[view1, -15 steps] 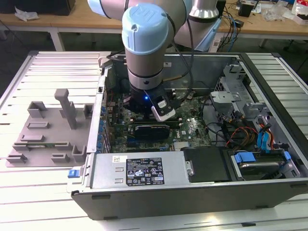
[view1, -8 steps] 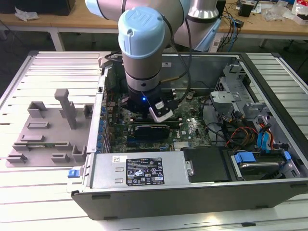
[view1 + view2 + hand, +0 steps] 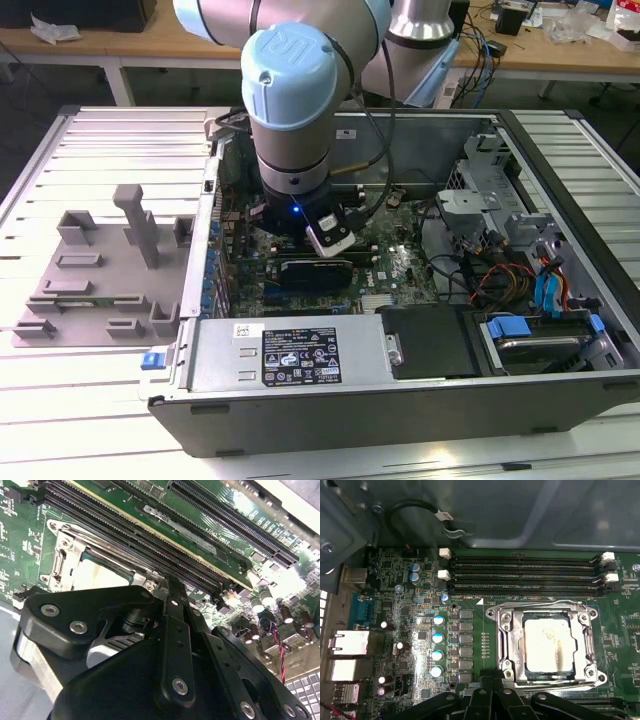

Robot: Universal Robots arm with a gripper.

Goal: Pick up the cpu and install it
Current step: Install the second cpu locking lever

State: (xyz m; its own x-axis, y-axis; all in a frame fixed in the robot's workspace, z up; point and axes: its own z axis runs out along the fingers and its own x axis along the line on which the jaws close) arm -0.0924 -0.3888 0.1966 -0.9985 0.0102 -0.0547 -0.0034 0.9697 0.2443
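Note:
The cpu (image 3: 547, 644), a flat square chip with a pale silver top, lies inside the motherboard socket's metal frame (image 3: 506, 630); in the second wrist view the cpu (image 3: 95, 574) shows just beyond the gripper. My gripper (image 3: 489, 681) hangs low over the board beside the socket's edge, its black fingers drawn together and shut on nothing. In the second wrist view the gripper (image 3: 167, 587) tapers to a narrow tip next to the frame. In the exterior view the arm's wrist (image 3: 290, 110) reaches down into the open computer case (image 3: 275, 274).
Long memory slots (image 3: 525, 572) run along one side of the socket. Capacitors (image 3: 437, 637) and rear ports (image 3: 347, 642) line the board. A grey plastic fixture (image 3: 100, 270) stands on the slatted table at the exterior view's left. Cables and drive bays (image 3: 520, 290) fill the case's right end.

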